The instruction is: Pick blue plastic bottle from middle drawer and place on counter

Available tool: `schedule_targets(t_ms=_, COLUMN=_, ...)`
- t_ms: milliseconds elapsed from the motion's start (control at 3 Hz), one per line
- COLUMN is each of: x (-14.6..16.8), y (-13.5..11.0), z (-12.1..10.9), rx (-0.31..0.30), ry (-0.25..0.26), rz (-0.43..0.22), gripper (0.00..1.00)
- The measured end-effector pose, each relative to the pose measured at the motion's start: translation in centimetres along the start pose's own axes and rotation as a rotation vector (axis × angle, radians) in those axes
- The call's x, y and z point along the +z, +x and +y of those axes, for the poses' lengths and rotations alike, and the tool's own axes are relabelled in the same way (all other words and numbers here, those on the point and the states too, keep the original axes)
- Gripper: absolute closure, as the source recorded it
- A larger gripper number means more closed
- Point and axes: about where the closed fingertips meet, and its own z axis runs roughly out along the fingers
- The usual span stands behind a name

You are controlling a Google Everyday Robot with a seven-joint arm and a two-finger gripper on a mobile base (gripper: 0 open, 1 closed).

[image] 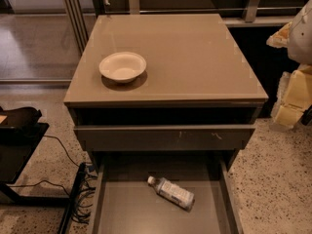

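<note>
- Gripper (293,99): cream and white parts at the right edge of the view, beside the right side of the cabinet, about level with the table's front edge and clear of everything on it. It holds nothing that can be seen. The jaws are spread wide open.
- Blue plastic bottle (171,192): lies on its side on the flat bottom of the middle drawer (124,208), near the centre. It is set diagonally, with the white cap toward the upper left and the base toward the lower right. It touches neither side wall.
- Middle drawer: pulled out wide toward the viewer, below the cabinet front. The bottle is the only thing seen in it.
- Upper drawer front (146,138): above the open drawer, slightly proud of the cabinet, with small white scratches right of centre.
- Table (204,57): glossy taupe top of the cabinet.
- Cream bowl (122,66): stands upright on the table's left front part, well apart from the bottle.
- Dark stand (19,145) and black cables (61,184): on the speckled floor (273,189), left of the cabinet.
</note>
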Motion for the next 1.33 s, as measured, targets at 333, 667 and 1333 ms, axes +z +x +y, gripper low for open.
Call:
schedule_targets(t_ms=333, x=0.3, y=0.0, z=0.1, rx=0.000, ry=0.012, rz=-0.003, gripper=0.00)
schedule_targets(t_ms=667, x=3.9, y=0.6, z=1.7, rx=-0.012, ry=-0.019, rz=-0.061, gripper=0.00)
schedule_targets(t_ms=1333, x=16.6, y=2.4, z=6.9, rx=-0.015, ry=-0.063, rz=-0.184, gripper=0.00)
